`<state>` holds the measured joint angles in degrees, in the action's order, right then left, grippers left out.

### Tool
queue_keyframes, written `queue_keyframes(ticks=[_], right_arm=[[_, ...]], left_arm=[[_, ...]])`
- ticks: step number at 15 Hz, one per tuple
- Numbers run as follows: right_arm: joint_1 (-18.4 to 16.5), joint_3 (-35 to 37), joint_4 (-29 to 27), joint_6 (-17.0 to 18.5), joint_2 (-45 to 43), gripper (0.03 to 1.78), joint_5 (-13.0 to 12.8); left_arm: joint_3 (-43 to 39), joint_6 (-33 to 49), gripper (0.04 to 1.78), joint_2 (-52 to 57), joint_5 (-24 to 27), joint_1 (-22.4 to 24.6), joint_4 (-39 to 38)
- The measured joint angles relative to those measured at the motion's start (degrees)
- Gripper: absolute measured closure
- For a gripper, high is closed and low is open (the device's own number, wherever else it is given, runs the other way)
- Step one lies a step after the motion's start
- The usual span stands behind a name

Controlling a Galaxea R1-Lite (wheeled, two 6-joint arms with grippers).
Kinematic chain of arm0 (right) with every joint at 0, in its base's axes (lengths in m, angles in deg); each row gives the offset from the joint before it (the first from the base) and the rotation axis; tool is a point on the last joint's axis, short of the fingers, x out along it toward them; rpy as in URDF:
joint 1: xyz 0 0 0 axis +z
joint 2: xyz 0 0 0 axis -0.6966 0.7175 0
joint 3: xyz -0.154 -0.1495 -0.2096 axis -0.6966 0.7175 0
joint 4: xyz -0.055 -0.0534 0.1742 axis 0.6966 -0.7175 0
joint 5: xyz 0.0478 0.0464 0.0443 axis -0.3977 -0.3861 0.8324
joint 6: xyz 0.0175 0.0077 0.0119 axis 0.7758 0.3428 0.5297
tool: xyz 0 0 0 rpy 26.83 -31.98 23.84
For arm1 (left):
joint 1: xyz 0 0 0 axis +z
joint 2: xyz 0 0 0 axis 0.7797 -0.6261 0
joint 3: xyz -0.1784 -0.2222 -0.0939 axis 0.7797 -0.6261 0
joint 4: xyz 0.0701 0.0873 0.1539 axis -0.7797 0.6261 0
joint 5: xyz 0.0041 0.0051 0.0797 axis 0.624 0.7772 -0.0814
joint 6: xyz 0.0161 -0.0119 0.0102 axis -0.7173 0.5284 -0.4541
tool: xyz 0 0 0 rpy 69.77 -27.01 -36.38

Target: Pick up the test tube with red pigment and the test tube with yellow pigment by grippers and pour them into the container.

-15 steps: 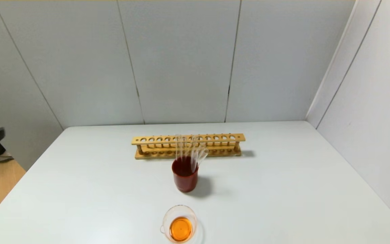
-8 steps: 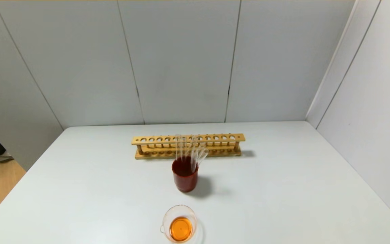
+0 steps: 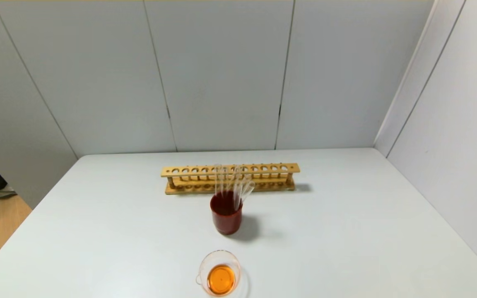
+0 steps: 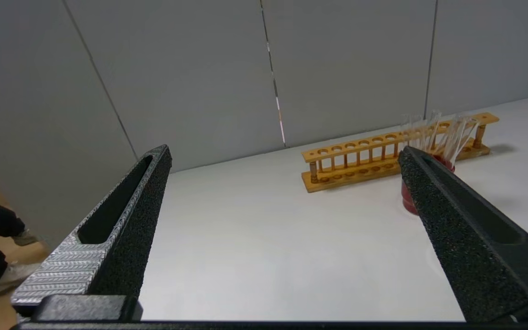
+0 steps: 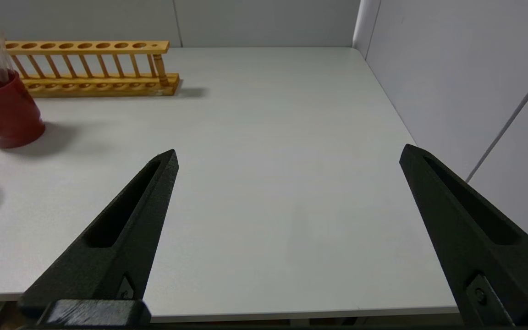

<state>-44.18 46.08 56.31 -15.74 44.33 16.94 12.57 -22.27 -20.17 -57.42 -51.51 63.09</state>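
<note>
Head view shows almost no change over the last second: only a dark object at the 9 o'clock edge of the picture, beside the bench [image 3: 346, 231], has gone out of sight, and everything on the bench stays as it was. The container [image 3: 219, 273] stands at 6 o'clock, near the front edge, and already holds orange liquid. The dark-red cup [image 3: 226, 217] at the centre carries several clear tubes [image 3: 238, 188], and the wooden rack [image 3: 230, 178] lies just behind it, toward 12 o'clock. I cannot tell which of them are the red and the yellow tube; no coloured liquid is visible in them. The left hand [image 4: 282, 229] and the right hand [image 5: 287, 229] are both wide and empty, both back from the things. My judgement: the pouring looks finished and only the right arm is parked.
</note>
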Motion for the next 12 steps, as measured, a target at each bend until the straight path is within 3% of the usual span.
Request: queue_keyframes(ticks=[5, 8, 12], right_arm=[[0.0, 0.0, 0.0, 0.0, 0.0, 0.11, 0.0], [0.0, 0.0, 0.0, 0.0, 0.0, 0.11, 0.0], [0.0, 0.0, 0.0, 0.0, 0.0, 0.11, 0.0]], left_arm=[[-21.7, 3.6, 0.07, 1.9, 0.2, 0.1, -18.3], [-24.5, 2.9, 0.07, 2.0, -4.5, 0.1, -11.5], [-24.6, 2.2, 0.07, 2.0, -3.0, 0.1, -7.9]])
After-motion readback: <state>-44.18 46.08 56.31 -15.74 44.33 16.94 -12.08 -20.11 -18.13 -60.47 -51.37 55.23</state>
